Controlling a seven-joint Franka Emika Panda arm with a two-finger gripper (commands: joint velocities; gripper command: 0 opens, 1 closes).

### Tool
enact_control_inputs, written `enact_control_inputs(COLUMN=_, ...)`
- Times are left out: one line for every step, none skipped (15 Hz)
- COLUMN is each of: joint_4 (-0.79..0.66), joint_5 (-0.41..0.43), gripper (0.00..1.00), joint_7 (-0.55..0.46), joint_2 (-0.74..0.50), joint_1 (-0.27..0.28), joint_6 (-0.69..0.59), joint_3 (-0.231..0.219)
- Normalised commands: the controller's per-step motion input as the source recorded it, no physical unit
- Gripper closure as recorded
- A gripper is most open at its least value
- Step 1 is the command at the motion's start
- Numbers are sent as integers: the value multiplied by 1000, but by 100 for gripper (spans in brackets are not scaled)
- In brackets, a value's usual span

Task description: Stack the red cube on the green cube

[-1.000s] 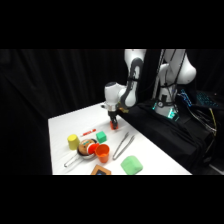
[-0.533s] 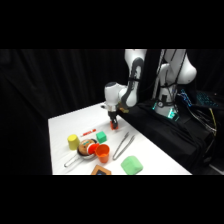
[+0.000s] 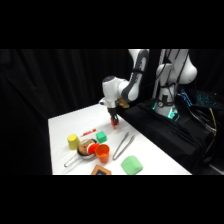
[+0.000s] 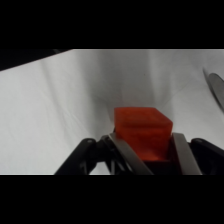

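In the wrist view the red cube [image 4: 142, 131] fills the space between the two fingers, and my gripper [image 4: 146, 150] is shut on it over bare white table. In the side view my gripper [image 3: 114, 121] hangs near the table's back part with the red cube [image 3: 114, 123] at its tip, close above the surface. Down and to the left of it, the small green cube [image 3: 101, 136] rests on the table, apart from the gripper.
Metal tongs [image 3: 122, 145] lie right of the green cube. A thin red marker [image 3: 88, 132], a yellow cylinder [image 3: 73, 141], an orange cup [image 3: 102, 153], a bowl [image 3: 87, 148] and a pale green rounded object [image 3: 131, 164] crowd the front. The table's edge [image 3: 150, 145] runs along the right.
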Motion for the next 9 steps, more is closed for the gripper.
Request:
enact_control_inputs(joint_4=81, joint_5=-205, gripper=74, joint_7=170, joint_2=-306, joint_1=67, joint_6=-387, joint_3=-23)
enact_control_inputs(joint_4=89, joint_5=-199, gripper=74, joint_7=164, joint_2=-287, joint_1=56, joint_6=-369, joint_3=-5)
enact_control_inputs(joint_4=100, joint_5=-194, gripper=74, joint_7=172, joint_2=-280, joint_1=52, joint_6=-369, joint_3=11)
enact_control_inputs(joint_4=118, joint_5=-174, gripper=74, joint_7=168, joint_2=-257, joint_1=43, joint_6=-355, joint_3=29)
enact_control_inputs(joint_4=131, joint_5=-146, gripper=74, joint_7=150, joint_2=-231, joint_1=33, joint_6=-333, joint_3=48)
enact_control_inputs(joint_4=165, joint_5=-126, gripper=74, joint_7=148, joint_2=-193, joint_1=30, joint_6=-326, joint_3=63)
enact_control_inputs(joint_4=180, joint_5=-122, gripper=74, joint_7=154, joint_2=-166, joint_1=33, joint_6=-310, joint_3=74)
enact_control_inputs(joint_4=189, joint_5=-109, gripper=74, joint_7=150, joint_2=-139, joint_1=33, joint_6=-288, joint_3=82)
enact_control_inputs(joint_4=229, joint_5=-93, gripper=74, joint_7=150, joint_2=-93, joint_1=42, joint_6=-272, joint_3=94)
